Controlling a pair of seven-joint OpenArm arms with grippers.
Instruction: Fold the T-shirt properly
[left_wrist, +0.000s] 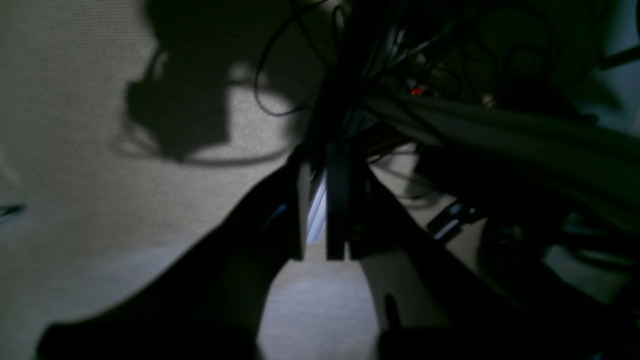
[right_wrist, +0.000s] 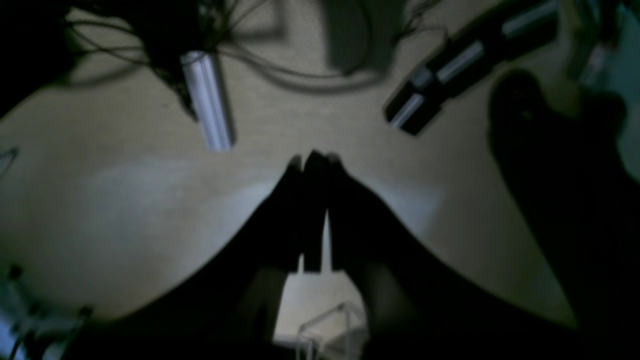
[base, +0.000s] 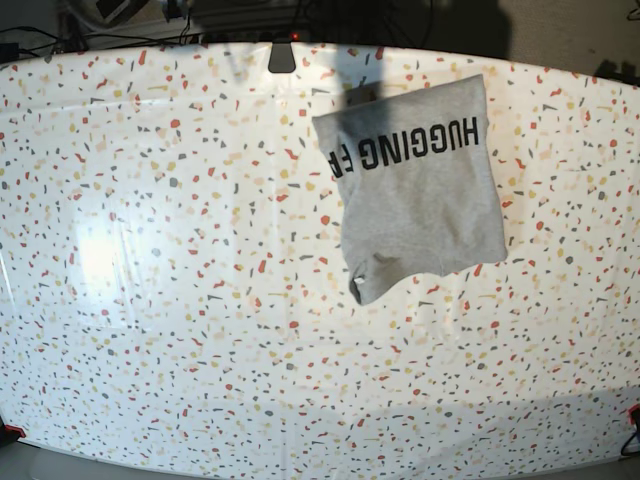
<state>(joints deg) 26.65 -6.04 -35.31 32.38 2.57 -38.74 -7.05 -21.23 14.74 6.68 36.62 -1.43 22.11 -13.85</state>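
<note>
Evidently the T-shirt (base: 420, 180), folded compact, lies far right on the terrazzo table (base: 150, 300). Soft, limp cloth is best pinched at hems. Right gripper (right_wrist: 312, 165) is closed, empty; left gripper (left_wrist: 320, 250) is nearly closed.

The T-shirt (base: 420, 190) is soft heather-grey cloth, matt, with a fine knit look and flat black printed lettering on the side facing up. It lies on the surface (base: 180, 330), which is smooth and glossy, a white terrazzo-like finish flecked with red, tan and grey chips; a bright patch of reflected light sits on its left part. In the wrist views the left claw (left_wrist: 325, 210) and the right claw (right_wrist: 312, 210) look like dark matt plastic, too dim and blurred for more. Behind the left claw a pale woven-looking backdrop (left_wrist: 75, 150) shows a fine rough grain.
</note>
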